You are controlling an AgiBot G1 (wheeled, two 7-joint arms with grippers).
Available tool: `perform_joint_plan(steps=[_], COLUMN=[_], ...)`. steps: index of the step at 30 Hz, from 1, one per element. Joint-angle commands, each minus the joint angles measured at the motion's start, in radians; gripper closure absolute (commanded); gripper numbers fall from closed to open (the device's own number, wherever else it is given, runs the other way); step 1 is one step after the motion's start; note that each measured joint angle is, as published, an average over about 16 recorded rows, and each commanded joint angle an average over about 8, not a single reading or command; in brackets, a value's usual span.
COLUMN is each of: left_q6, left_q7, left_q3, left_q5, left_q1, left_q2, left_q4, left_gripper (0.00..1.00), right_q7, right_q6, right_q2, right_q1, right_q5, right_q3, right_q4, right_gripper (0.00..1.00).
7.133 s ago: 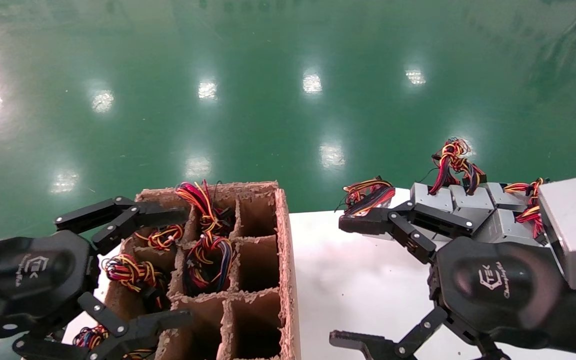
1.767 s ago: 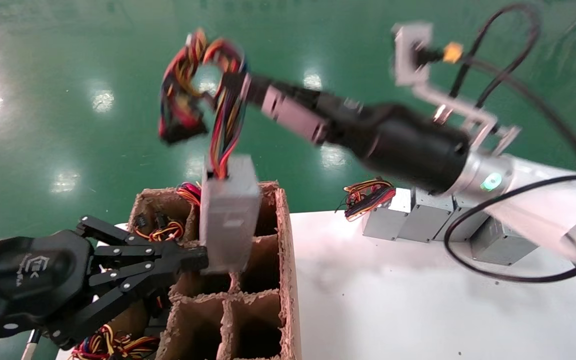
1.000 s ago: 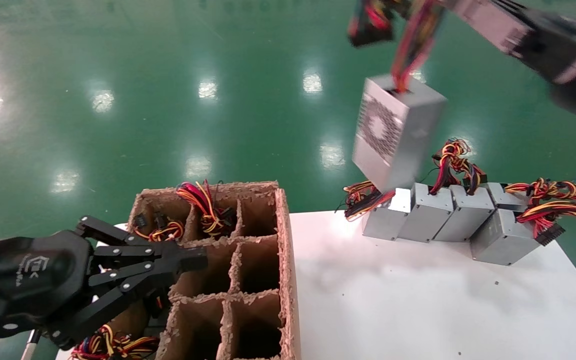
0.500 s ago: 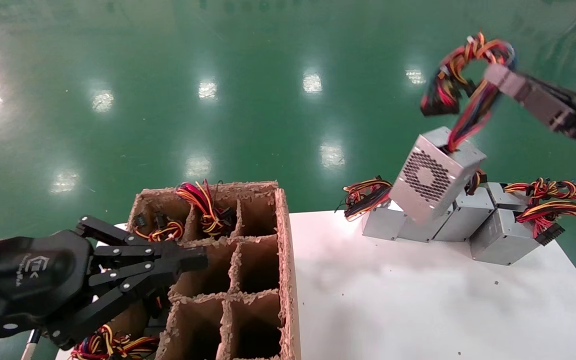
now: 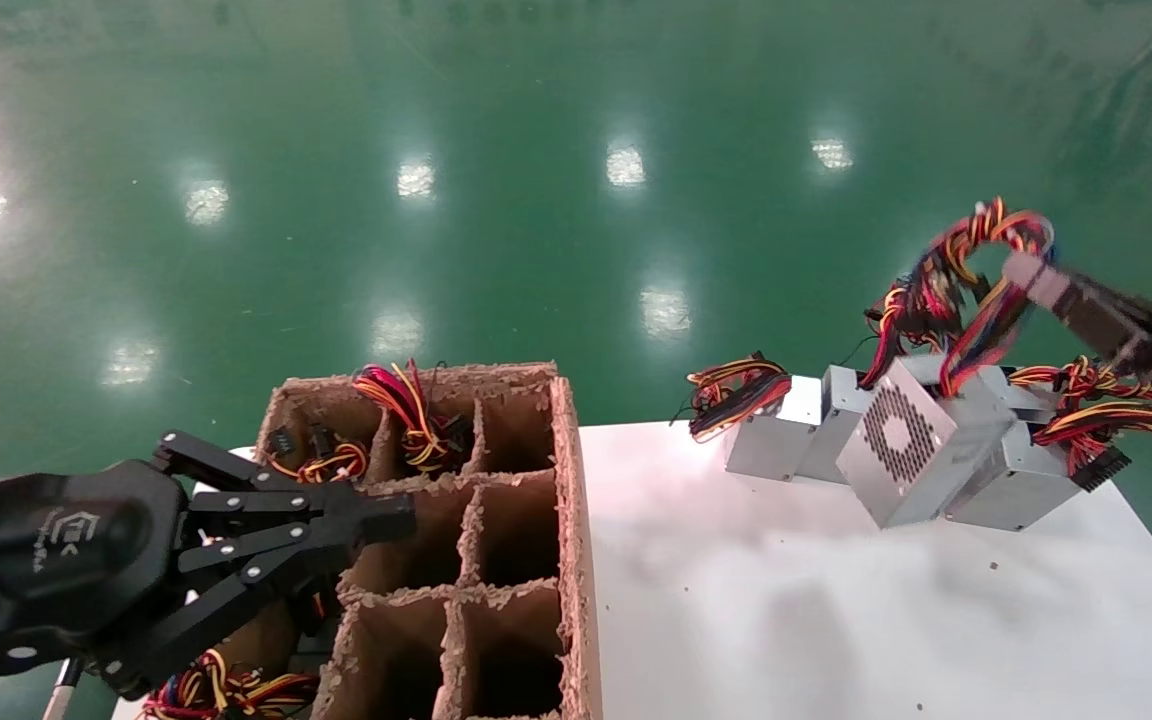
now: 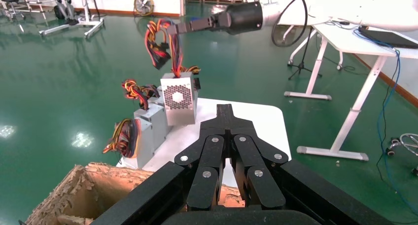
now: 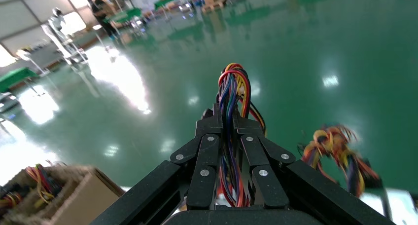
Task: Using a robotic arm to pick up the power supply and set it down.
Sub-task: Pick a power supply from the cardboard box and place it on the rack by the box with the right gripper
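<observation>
Down from its height above the white table (image 5: 836, 620), the power supply (image 5: 921, 455) now hangs tilted just in front of the row of silver boxes (image 5: 796, 440), its lower corner almost on the surface. It dangles because the right gripper (image 7: 227, 121) pinches only its wire bundle (image 5: 966, 290) (not the casing). Beside the cardboard crate (image 5: 496, 520), the left gripper (image 5: 376, 520) sits idle, fingers pressed together.

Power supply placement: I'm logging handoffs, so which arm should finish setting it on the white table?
Right. The right gripper is shut on the power supply's wires, holding it beside the row on the white table. The left gripper sits shut by the cardboard crate.
</observation>
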Motion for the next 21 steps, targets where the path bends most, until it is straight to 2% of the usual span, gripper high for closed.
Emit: perform_joint_plan(steps=[1,12,21], left_q6=[0.000,0.000,0.000], left_q7=[0.000,0.000,0.000], left_q3=[0.000,0.000,0.000], left_q5=[0.000,0.000,0.000], left_q1=[0.000,0.000,0.000], left_q2=[0.000,0.000,0.000], left_q4=[0.000,0.000,0.000], left_gripper=[1.00,1.00,1.00], right_q7=[0.001,-0.010,-0.028], right_q6=[0.015,0.037,0.002], right_q2=[0.008,0.011,0.004], right_q1=[-0.027,-0.090,-0.056], right_q5=[-0.005,-0.020,-0.056], right_q3=[0.002,0.001,-0.040], right_q4=[0.001,-0.024,-0.096], right_gripper=[1.00,1.00,1.00])
